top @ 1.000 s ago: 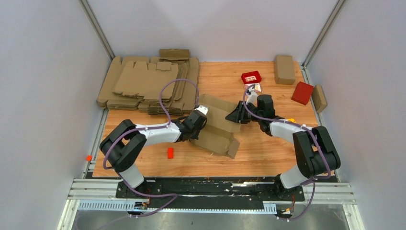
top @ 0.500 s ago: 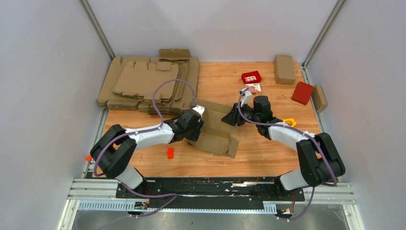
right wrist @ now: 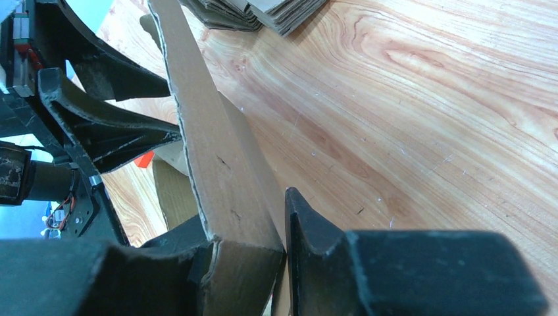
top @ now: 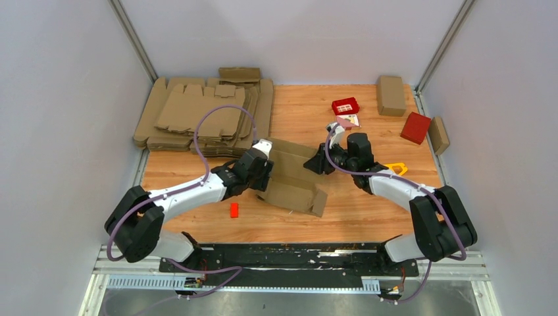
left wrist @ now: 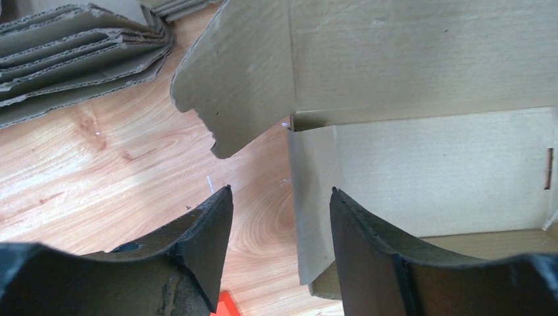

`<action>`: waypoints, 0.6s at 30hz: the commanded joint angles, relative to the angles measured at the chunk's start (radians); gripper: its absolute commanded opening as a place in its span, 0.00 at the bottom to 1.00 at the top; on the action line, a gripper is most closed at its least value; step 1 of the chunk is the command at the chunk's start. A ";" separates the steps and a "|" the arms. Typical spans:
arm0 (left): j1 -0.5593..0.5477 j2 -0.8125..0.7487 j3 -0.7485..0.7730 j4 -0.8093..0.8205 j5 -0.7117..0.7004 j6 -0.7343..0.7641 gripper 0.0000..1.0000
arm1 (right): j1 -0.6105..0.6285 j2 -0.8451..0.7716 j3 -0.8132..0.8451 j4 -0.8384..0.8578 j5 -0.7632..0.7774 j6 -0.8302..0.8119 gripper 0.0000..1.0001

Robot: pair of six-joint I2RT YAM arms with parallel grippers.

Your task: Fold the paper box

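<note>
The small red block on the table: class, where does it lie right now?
In the top view the small red block lies on the wooden table near its front edge, left of centre, just below the left arm's forearm and left of the half-folded paper box.

The work surface is a wood-grain table (top: 368,224) with a light orange-brown finish. Plain pale grey walls (top: 59,131) enclose the table on the left, far and right sides. Two metal corner posts (top: 135,43) rise at an angle from the far corners of the table. A narrow metal rail (top: 135,191) runs along the left edge of the table. At the near edge of the table lies a black base plate (top: 289,257), and just beyond it sit aluminium profiles (top: 289,276). Lighting is even and diffuse, with soft shadows on the table.
</note>
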 commanded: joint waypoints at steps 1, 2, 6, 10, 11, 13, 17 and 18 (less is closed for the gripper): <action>0.015 0.026 0.021 -0.031 0.000 -0.006 0.62 | 0.009 -0.029 -0.004 0.029 0.004 -0.026 0.28; 0.016 0.042 0.030 -0.032 0.019 -0.006 0.61 | 0.009 -0.031 -0.004 0.029 0.006 -0.028 0.28; 0.016 0.107 0.063 -0.041 0.029 0.003 0.56 | 0.010 -0.033 -0.003 0.026 0.008 -0.029 0.28; 0.015 0.154 0.079 -0.055 0.012 0.009 0.46 | 0.011 -0.032 -0.003 0.028 0.006 -0.029 0.28; 0.016 0.163 0.079 -0.055 0.015 0.009 0.41 | 0.011 -0.030 -0.002 0.028 0.005 -0.029 0.28; 0.016 0.182 0.081 -0.060 -0.003 0.008 0.29 | 0.013 -0.032 -0.002 0.030 0.004 -0.030 0.28; 0.016 0.194 0.077 -0.066 -0.046 0.009 0.00 | 0.018 -0.044 -0.007 0.032 0.013 -0.032 0.29; 0.015 0.195 0.076 -0.068 -0.056 0.008 0.00 | 0.018 -0.049 -0.008 0.030 0.021 -0.030 0.33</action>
